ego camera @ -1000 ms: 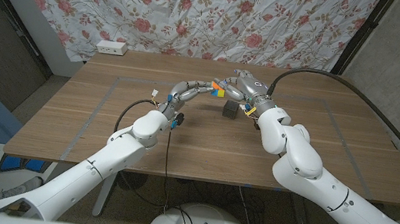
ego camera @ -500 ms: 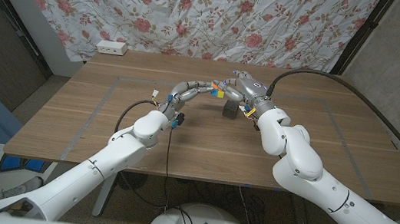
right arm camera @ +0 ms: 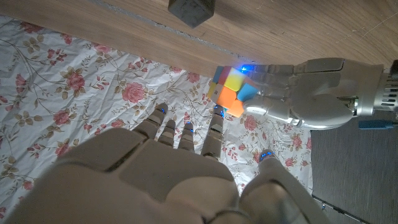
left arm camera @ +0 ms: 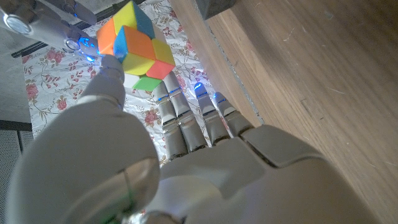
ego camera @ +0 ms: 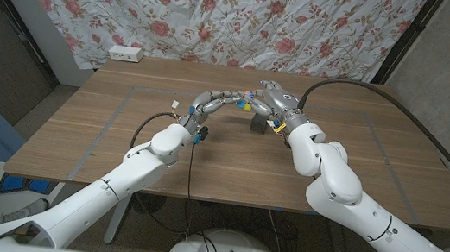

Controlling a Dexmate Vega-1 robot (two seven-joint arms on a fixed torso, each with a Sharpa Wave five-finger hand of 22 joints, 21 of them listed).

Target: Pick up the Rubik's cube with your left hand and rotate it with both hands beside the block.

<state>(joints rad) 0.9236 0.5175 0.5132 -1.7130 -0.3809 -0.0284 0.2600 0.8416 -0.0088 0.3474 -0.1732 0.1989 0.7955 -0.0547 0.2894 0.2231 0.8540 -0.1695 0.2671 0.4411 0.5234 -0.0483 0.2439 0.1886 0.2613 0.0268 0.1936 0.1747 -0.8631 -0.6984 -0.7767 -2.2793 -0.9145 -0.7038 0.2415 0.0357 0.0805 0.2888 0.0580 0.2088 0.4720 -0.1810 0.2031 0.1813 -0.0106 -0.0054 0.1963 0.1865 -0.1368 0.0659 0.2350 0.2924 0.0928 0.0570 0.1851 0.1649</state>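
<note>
Big wooden table (ego camera: pixel 120 130) underneath, flowery curtain (ego camera: pixel 222 12) behind. Two white arms meeting over the far middle of it. Left hand (ego camera: pixel 221 101) up off the wood, holding the Rubik's cube (ego camera: pixel 246 105) at the fingertips (left arm camera: pixel 111 65), thumb one side, other fingers the other, cube tilted on a corner in the left wrist view. Right hand (ego camera: pixel 274 98) just across from it, fingers (right arm camera: pixel 186 134) spread and reaching toward the cube, index fingertip touching it in the right wrist view, but holding nothing as far as that shows. Small dark block (ego camera: pixel 257 125) sitting on the table just below and beside the fingers of both hands, so placement looks right for the twist. Risk from here, just a guess: fingertip pinch looks thin, so a push from the right fingers off-centre could spin the whole cube out of the left grip instead of turning a layer. Drop from there probably lands on or next to the block and knocks it. Also a chance of fingers of both hands colliding, given how close together.
</note>
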